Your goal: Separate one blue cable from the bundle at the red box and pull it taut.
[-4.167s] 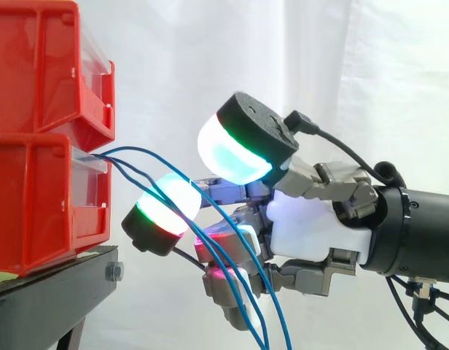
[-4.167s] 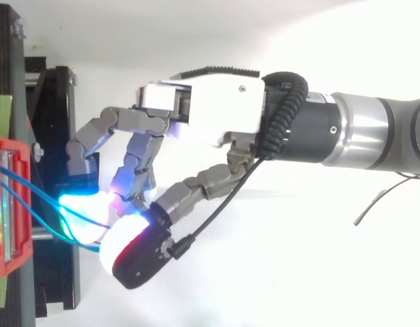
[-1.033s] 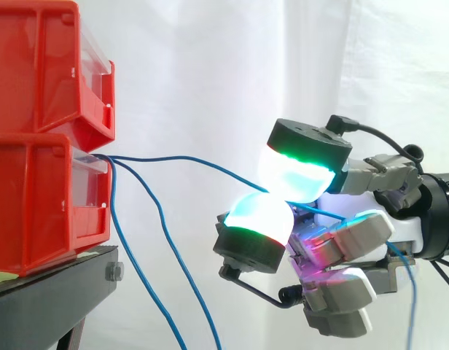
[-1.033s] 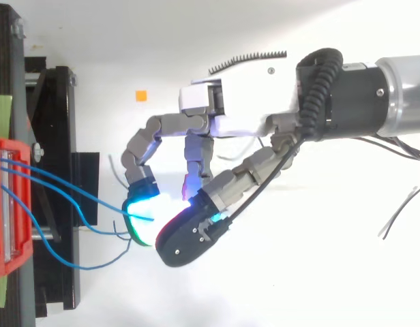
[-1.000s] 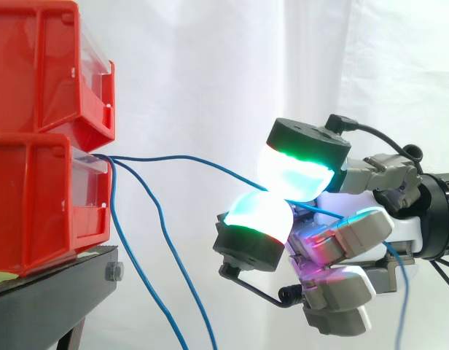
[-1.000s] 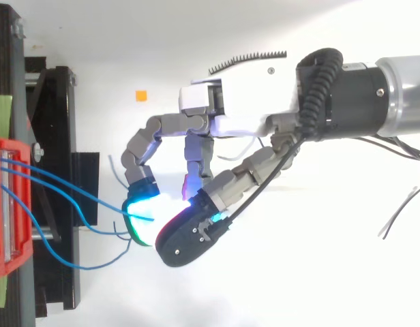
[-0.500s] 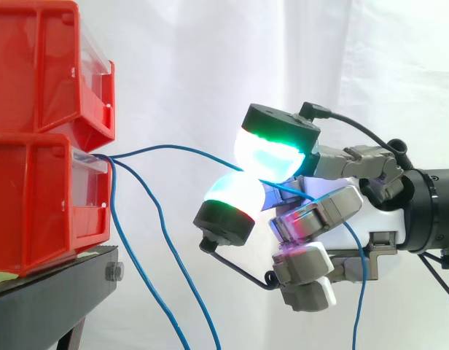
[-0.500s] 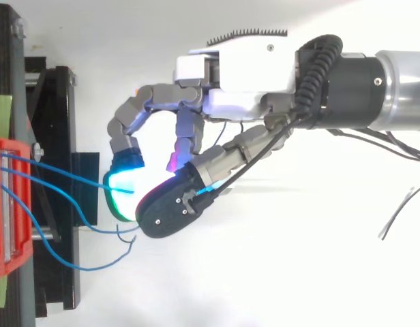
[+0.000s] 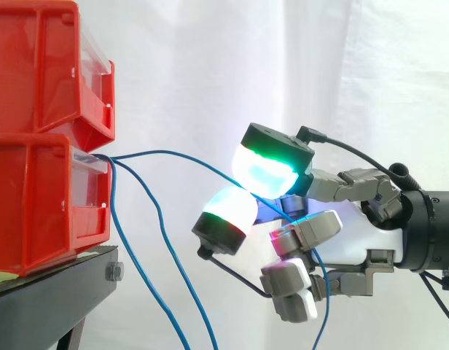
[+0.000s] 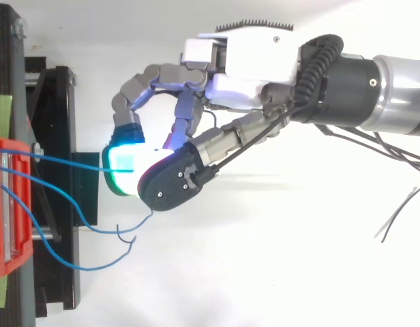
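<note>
Blue cable (image 9: 182, 154), pinched in the hand's (image 9: 356, 237) pads (image 9: 264, 168) to isolate it from hanging cables (image 9: 162, 240), arcs slack from the red box's (image 9: 42, 197) front edge.

Red bins (image 9: 42, 146), black stand (image 9: 49, 299), blue cables (image 9: 166, 152); the hand's (image 9: 356, 244) pads (image 9: 264, 171) glow cyan-white with green rims, one lower tip perhaps magenta.
</note>
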Available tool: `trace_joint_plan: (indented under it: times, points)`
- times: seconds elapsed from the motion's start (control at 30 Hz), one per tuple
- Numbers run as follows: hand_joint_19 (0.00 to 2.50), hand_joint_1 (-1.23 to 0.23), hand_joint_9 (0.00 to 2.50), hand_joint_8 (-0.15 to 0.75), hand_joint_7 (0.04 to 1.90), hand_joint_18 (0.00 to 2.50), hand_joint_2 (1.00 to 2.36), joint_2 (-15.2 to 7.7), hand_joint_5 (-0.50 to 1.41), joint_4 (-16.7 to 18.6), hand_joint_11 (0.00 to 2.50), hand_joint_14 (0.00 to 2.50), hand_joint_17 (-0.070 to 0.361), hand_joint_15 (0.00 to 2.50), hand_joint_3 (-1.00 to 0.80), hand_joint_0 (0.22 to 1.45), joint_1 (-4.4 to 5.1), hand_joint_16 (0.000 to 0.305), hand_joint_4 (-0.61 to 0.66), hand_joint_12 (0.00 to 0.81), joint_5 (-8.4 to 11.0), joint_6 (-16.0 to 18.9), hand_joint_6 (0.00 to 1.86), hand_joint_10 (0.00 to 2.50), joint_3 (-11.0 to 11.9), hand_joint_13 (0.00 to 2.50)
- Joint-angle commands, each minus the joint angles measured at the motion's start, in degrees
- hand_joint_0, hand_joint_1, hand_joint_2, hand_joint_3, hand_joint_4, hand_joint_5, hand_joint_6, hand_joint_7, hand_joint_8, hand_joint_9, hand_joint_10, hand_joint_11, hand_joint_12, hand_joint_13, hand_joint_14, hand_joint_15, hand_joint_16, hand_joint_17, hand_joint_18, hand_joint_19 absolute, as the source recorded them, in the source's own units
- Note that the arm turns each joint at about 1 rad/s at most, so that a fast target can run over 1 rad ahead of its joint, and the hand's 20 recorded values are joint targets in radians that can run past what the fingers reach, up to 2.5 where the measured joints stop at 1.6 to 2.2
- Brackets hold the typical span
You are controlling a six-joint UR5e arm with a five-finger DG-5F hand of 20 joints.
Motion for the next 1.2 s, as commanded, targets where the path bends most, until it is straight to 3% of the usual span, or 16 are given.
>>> trace_joint_plan:
  times: [0.0,0.13,0.4,0.83,1.17]
  points:
    - [0.73,-0.7,1.38,0.378,1.06,1.13,1.01,0.0,-0.2,1.8,1.6,0.02,0.123,0.83,-0.43,0.71,0.06,0.055,0.1,0.455,1.6,0.1,0.93,0.01,-0.4,1.19]
    - [0.73,-0.66,1.36,0.381,1.01,1.12,1.0,0.0,-0.19,1.9,1.57,0.02,0.124,0.82,-0.48,0.66,0.06,0.055,0.16,0.455,1.69,0.1,0.93,0.0,-0.4,1.18]
    - [0.73,-0.62,1.35,0.388,1.02,1.11,1.0,0.0,-0.19,2.1,1.56,0.02,0.123,0.83,-0.5,0.63,0.06,0.055,0.17,0.455,1.69,0.1,0.91,0.01,-0.4,1.17]
    - [0.76,-0.71,1.35,0.394,1.14,1.11,1.02,0.0,-0.16,2.4,1.57,0.02,0.124,0.83,-0.18,0.64,0.15,0.055,0.1,0.452,1.78,0.2,0.93,0.0,-0.4,1.17]
    - [0.75,-0.73,1.35,0.4,1.18,1.12,1.02,0.9,-0.16,1.5,1.57,0.02,0.125,0.83,-0.16,0.65,0.06,0.055,0.09,0.453,0.55,2.4,0.93,0.01,-0.4,1.17]
